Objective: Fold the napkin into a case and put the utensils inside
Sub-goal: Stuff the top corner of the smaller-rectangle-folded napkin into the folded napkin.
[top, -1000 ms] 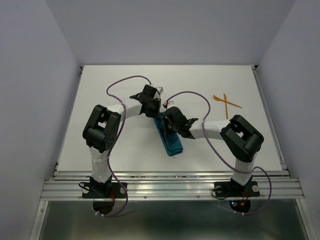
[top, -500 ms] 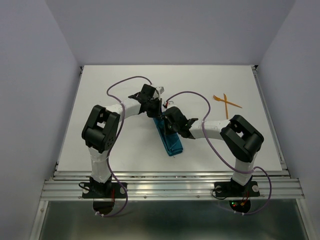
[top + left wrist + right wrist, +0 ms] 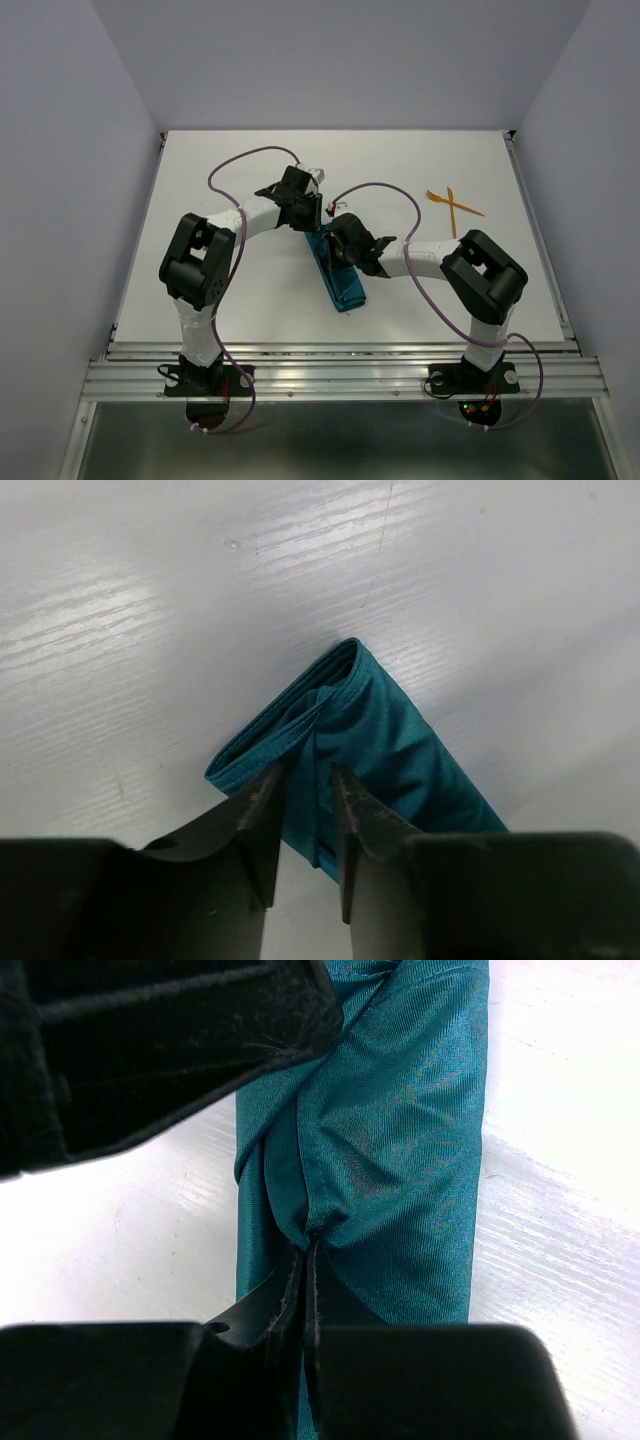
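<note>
On the left a purple cable [image 3: 250,153] loops above the white bench [image 3: 420,150]. Next along, my left hand [image 3: 310,222] sits at the far end of the case [image 3: 346,287], the teal cloth folded into a narrow strip that lies near the middle of the bench and slants toward the near edge. On its own camera the left hand [image 3: 300,785] has its fingers [image 3: 262,810] a narrow gap apart, tips down at the layered end of the case [image 3: 400,750], with cloth showing in the gap. I can't tell whether they touch it.

Just to the right, my right hand [image 3: 342,245] is over the same end, and from above the two hands together hide that part of the strip. Its camera shows the right hand [image 3: 308,1252] closed tight on a small pucker of the case [image 3: 400,1140], while a black body [image 3: 150,1050] blocks the upper left of that view. A second cable [image 3: 385,184] arcs beside it.

Far right, the two orange utensils [image 3: 453,207] lie crossed on the bare bench, outside the case and well apart from it.
</note>
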`<act>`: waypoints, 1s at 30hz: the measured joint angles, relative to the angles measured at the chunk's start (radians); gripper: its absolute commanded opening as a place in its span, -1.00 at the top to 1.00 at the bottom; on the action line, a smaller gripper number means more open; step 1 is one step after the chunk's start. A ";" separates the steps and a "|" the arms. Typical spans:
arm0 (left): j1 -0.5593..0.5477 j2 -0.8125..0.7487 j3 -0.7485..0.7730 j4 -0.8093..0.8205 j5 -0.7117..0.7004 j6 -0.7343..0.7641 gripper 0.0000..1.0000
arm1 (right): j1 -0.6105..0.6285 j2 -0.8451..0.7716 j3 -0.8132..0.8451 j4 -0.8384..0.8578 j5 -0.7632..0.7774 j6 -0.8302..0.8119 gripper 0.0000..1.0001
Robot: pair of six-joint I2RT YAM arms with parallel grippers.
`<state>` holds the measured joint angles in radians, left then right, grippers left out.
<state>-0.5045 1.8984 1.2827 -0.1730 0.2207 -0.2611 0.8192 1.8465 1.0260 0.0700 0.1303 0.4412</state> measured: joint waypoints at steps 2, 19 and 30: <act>-0.007 -0.001 0.000 -0.008 -0.024 0.009 0.11 | 0.000 0.000 0.000 0.000 0.000 0.000 0.97; -0.046 -0.001 0.000 -0.040 -0.068 0.043 0.28 | 0.000 0.006 0.009 -0.001 0.000 0.000 0.97; -0.060 0.021 0.007 -0.046 -0.099 0.049 0.21 | 0.000 0.007 0.009 -0.001 0.000 0.000 0.97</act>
<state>-0.5648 1.9190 1.2896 -0.2188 0.1215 -0.2119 0.8192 1.8534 1.0351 0.0689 0.1307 0.4412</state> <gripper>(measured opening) 0.396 0.042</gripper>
